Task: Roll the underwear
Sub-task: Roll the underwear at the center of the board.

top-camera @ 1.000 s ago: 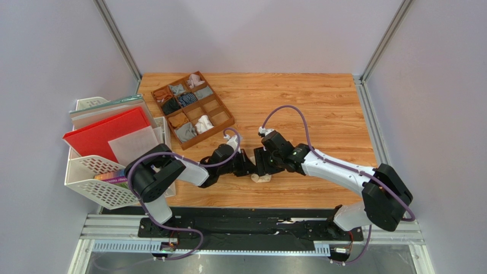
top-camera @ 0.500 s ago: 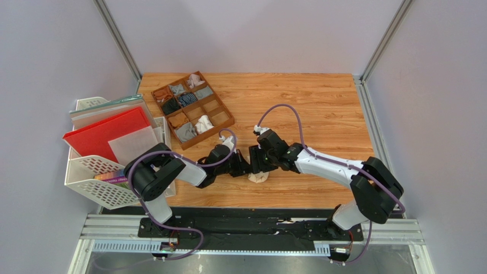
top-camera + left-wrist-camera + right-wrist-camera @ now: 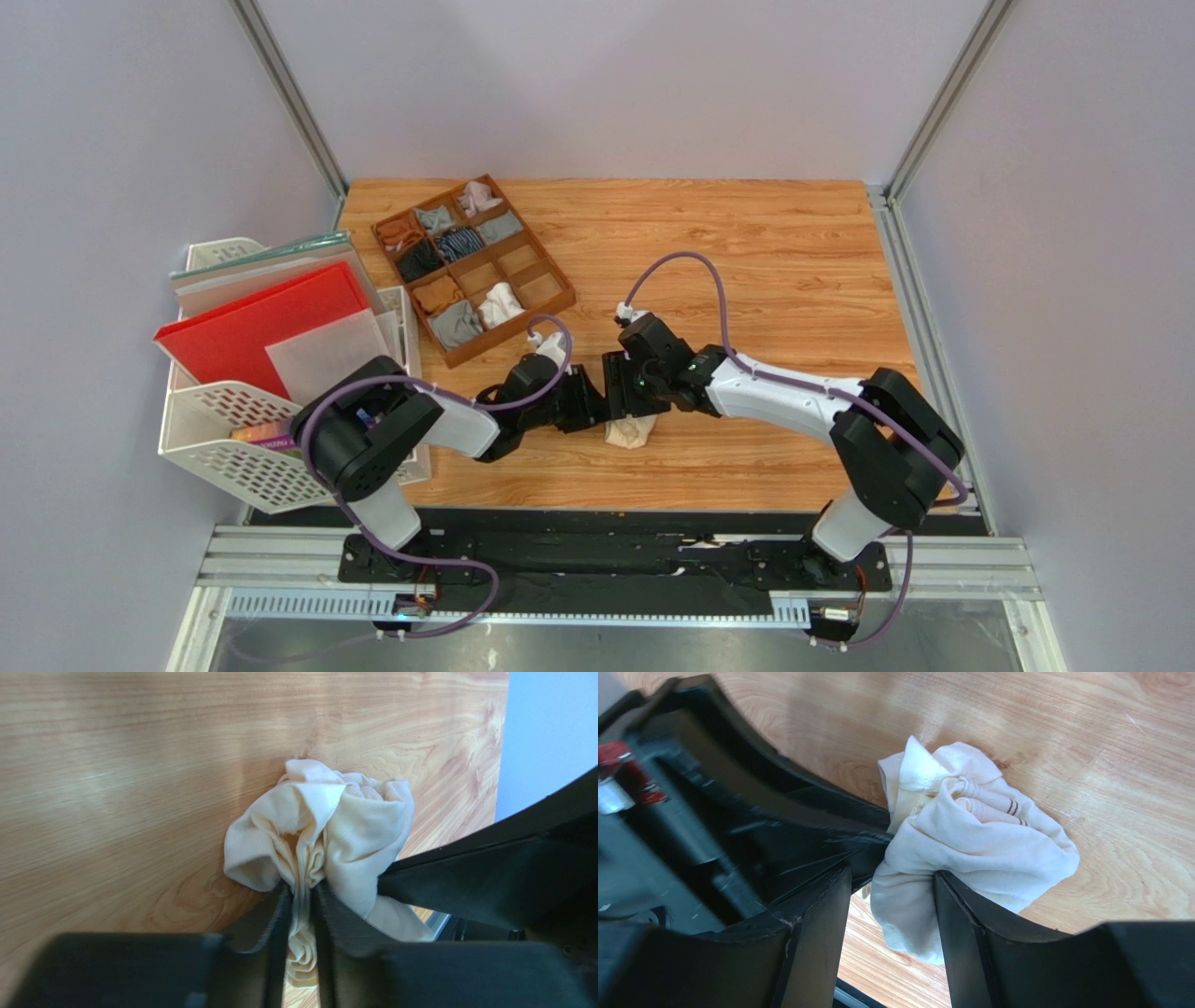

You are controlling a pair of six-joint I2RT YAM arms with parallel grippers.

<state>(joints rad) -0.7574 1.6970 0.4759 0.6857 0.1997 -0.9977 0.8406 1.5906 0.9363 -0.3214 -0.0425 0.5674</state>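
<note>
Left wrist: left fingers [image 3: 275, 927] pinch a fold of cream underwear [image 3: 354, 829]; right fingers [image 3: 962, 931] stand part open at the bundle. Soft, light, likely to unroll; grip across the whole roll.

We are looking into a lab robot cell: blank grey walls [image 3: 603, 84] and aluminium posts [image 3: 288, 98] box in a wooden table [image 3: 786, 252], a bolted metal rail [image 3: 617, 560] at six o'clock.
</note>
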